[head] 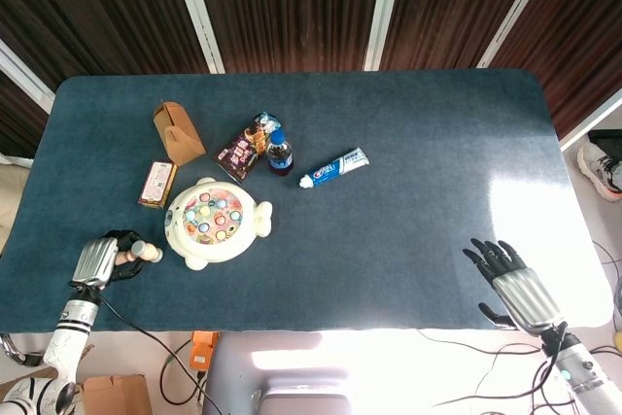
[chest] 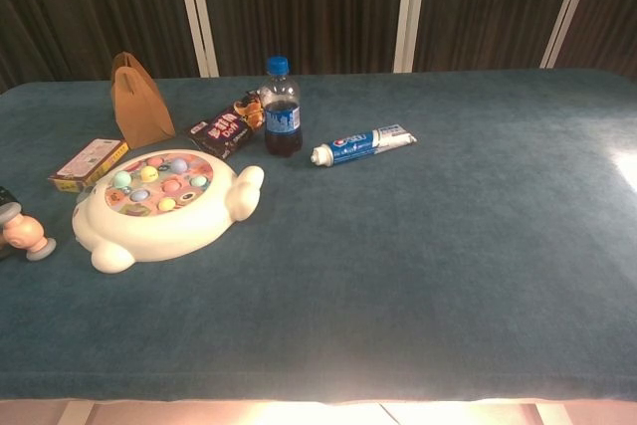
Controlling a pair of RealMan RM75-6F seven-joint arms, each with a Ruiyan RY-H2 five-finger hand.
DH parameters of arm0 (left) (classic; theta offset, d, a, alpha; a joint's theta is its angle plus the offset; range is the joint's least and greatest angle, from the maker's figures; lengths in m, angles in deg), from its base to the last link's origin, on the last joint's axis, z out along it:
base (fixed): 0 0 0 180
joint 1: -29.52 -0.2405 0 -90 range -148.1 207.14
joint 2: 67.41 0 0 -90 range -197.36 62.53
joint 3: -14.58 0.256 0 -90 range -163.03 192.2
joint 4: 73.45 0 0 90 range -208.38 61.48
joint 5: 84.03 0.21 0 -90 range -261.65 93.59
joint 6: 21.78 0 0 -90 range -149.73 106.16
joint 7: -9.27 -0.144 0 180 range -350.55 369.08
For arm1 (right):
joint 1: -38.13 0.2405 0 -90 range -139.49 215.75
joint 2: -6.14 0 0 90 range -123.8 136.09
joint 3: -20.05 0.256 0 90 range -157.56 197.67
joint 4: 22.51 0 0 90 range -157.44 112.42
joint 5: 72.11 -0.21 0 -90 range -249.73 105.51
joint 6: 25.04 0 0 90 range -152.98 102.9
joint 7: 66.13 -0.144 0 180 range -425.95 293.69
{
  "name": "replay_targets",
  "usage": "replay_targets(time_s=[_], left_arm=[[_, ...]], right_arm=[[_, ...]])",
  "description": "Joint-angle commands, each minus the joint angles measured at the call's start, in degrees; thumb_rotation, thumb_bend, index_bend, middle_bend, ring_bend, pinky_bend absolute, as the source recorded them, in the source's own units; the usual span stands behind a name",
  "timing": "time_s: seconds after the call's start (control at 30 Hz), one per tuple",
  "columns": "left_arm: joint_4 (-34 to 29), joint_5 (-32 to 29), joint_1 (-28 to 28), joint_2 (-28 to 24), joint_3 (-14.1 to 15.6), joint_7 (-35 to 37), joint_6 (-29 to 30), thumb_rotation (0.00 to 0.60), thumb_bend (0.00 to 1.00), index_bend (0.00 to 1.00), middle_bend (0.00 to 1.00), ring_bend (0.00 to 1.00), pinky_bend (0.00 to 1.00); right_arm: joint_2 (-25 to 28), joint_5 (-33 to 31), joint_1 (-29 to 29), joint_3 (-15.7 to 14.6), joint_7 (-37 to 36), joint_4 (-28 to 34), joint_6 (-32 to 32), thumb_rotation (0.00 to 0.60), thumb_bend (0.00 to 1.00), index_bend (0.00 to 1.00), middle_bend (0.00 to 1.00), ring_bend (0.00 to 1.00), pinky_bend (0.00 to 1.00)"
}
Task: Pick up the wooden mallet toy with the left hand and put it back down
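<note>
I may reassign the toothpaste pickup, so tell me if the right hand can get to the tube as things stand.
Probably yes: bare table lies between the right hand and the toothpaste tube, nothing in the way, though the reach is long.

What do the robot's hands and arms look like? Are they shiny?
Yes, a bit. Each hand has a silvery, ribbed metal back and black fingers, like a glove with armour on top. You can see that on the left hand and the right hand. The wrists and forearms below them are pale, whitish tubes. A thin dark cable trails from near each arm.
</note>
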Motion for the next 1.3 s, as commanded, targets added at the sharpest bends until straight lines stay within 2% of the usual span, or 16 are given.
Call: replay_targets(time_s=[0.03,0.27,0.5,0.6,0.7,0.83,0.9,1.0,1.07,1.13,1.3], left_arm=[[-0.6,-0.3,0.0,-0.2,-0.1,-1.2,-0.2,0.600,0.29,0.46,0.43,0.31,0.44],[-2.8,-0.3,-0.1,-1.4,-0.2,-2.6,0.6,0.600,0.26,0.42,0.40,0.29,0.42],[-8.7,1.9,-1.8,-5.5,0.6,-3.3,5.2,0.600,0.21,0.33,0.30,0.22,0.38],[-13.9,4.6,-3.5,-10.2,2.2,-4.0,9.3,0.600,0.21,0.30,0.25,0.17,0.34],[-19.6,8.3,-6.8,-16.1,3.3,-6.7,18.0,0.600,0.20,0.25,0.18,0.10,0.27],[-31.2,10.7,-12.2,-25.6,5.9,-10.6,25.8,0.600,0.20,0.18,0.04,0.01,0.15],[-35.5,12.1,-14.5,-28.5,7.6,-12.3,28.3,0.600,0.20,0.15,0.00,0.00,0.11],[-36.2,14.6,-17.6,-27.8,9.7,-14.1,32.1,0.600,0.20,0.08,0.00,0.00,0.10],[-35.0,14.7,-18.6,-26.0,10.6,-14.9,31.7,0.600,0.20,0.04,0.00,0.00,0.10],[-35.3,14.2,-18.4,-26.3,11.2,-18.2,29.3,0.600,0.20,0.02,0.00,0.00,0.10],[-36.9,13.6,-18.8,-26.3,10.1,-19.9,29.7,0.600,0.20,0.02,0.00,0.00,0.10]], right_arm=[[0.0,0.0,0.0,0.0,0.0,0.0,-0.1,0.600,0.24,0.00,0.00,0.00,0.00],[-0.1,0.0,-0.1,0.0,0.1,-0.1,-0.1,0.600,0.24,0.00,0.00,0.00,0.00],[-0.1,0.0,-0.1,0.0,0.4,-0.1,-0.1,0.600,0.24,0.00,0.00,0.00,0.00],[0.0,0.2,-0.4,0.0,0.4,0.0,-0.7,0.600,0.24,0.00,0.00,0.00,0.00],[0.5,-0.1,-1.0,0.0,0.2,0.5,-1.6,0.600,0.24,0.00,0.00,0.00,0.00],[1.6,-1.8,-3.0,0.4,0.7,1.9,-4.3,0.600,0.24,0.00,0.00,0.00,0.00],[1.4,-3.4,-4.3,0.8,2.7,2.4,-5.9,0.600,0.24,0.00,0.00,0.00,0.00],[0.3,-6.2,-6.8,1.6,7.8,3.3,-8.8,0.600,0.24,0.00,0.00,0.00,0.00],[-0.4,-7.0,-8.1,1.9,9.6,3.9,-10.9,0.600,0.24,0.00,0.00,0.00,0.00],[-0.9,-7.4,-8.9,2.3,10.5,3.9,-11.9,0.600,0.24,0.00,0.00,0.00,0.00],[-1.2,-8.7,-8.2,2.6,11.3,3.9,-9.5,0.600,0.24,0.00,0.00,0.00,0.00]])
